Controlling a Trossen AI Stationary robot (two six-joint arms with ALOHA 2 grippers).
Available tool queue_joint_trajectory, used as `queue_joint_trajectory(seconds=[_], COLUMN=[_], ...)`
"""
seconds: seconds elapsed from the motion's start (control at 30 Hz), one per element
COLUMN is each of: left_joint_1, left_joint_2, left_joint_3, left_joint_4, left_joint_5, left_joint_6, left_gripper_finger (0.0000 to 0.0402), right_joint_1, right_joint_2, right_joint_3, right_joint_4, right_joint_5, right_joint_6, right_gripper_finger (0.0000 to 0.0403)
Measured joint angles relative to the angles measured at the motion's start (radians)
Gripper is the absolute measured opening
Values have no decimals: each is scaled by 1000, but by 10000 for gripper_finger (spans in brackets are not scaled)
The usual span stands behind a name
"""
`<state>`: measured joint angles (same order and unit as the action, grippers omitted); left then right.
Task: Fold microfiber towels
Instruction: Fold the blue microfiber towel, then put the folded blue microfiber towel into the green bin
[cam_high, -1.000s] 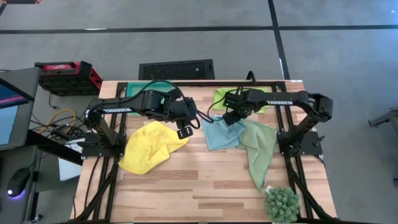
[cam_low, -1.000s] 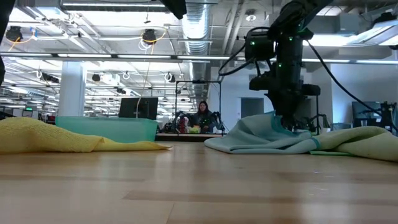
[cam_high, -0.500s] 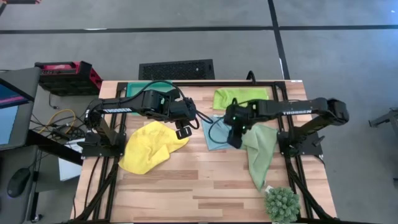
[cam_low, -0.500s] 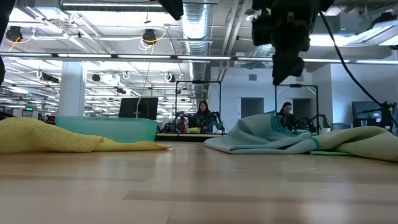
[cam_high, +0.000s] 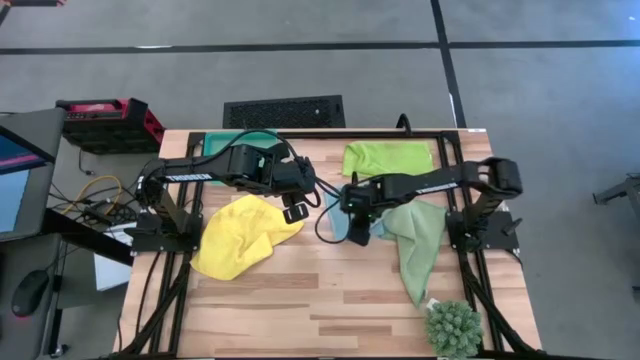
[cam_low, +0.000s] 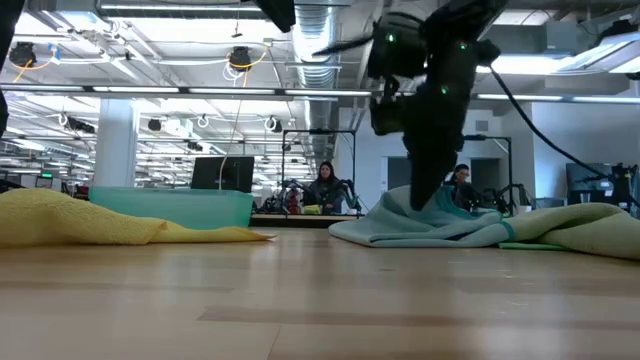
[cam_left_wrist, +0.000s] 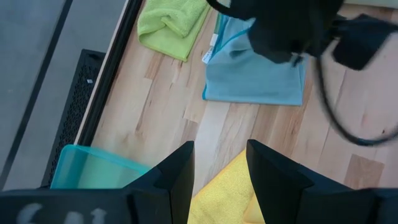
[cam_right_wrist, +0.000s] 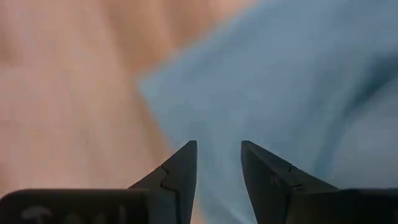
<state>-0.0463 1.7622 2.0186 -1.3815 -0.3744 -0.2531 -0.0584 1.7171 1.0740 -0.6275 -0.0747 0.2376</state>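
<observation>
From above, the right hand (cam_high: 358, 228) hangs over the near-left corner of the light blue towel (cam_high: 345, 222), which lies flat in the middle of the tabletop (cam_high: 330, 300). Aiming at a corner makes sense, since a corner is the easiest part of a flat cloth to pinch and lift over for a fold. The sage green towel (cam_high: 415, 245) lies just right of the blue one, overlapping its edge, the lime green towel (cam_high: 388, 158) sits at the far side, and the yellow towel (cam_high: 240, 235) lies crumpled on the left. The left hand (cam_high: 297, 207) waits above the yellow towel's far-right edge.

At table level, the right hand (cam_low: 428, 195) points down into the rumpled blue towel (cam_low: 420, 228), touching it or very nearly. The teal tray (cam_low: 170, 208) stands behind the yellow towel (cam_low: 90, 225).

The left wrist shows that hand's fingers (cam_left_wrist: 177, 171) spread with nothing between them, above the yellow cloth (cam_left_wrist: 224, 193), the blue towel (cam_left_wrist: 255, 78) farther off.

The right wrist shows its fingers (cam_right_wrist: 180, 165) parted and empty, the blue towel's (cam_right_wrist: 280, 87) corner straight ahead and wood beside it.
</observation>
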Motion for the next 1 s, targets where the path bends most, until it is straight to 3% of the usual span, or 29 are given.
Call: queue_joint_trajectory(seconds=[0.27, 0.6, 0.77, 1.0], left_joint_1=[0, 0, 0, 1], left_joint_2=[0, 0, 0, 1], left_joint_3=[0, 0, 0, -29], left_joint_4=[0, -4, -24, 11], left_joint_5=[0, 1, 3, 36], left_joint_6=[-3, 4, -24, -92], left_gripper_finger=[139, 139, 139, 139], right_joint_1=[-34, -56, -52, -29], right_joint_2=[23, 21, -43, -233], right_joint_3=[2, 2, 2, 2], right_joint_4=[-8, -145, -154, -196], right_joint_5=[211, 376, 364, 293], right_joint_6=[-11, -10, -5, 47], right_gripper_finger=[126, 120, 120, 120])
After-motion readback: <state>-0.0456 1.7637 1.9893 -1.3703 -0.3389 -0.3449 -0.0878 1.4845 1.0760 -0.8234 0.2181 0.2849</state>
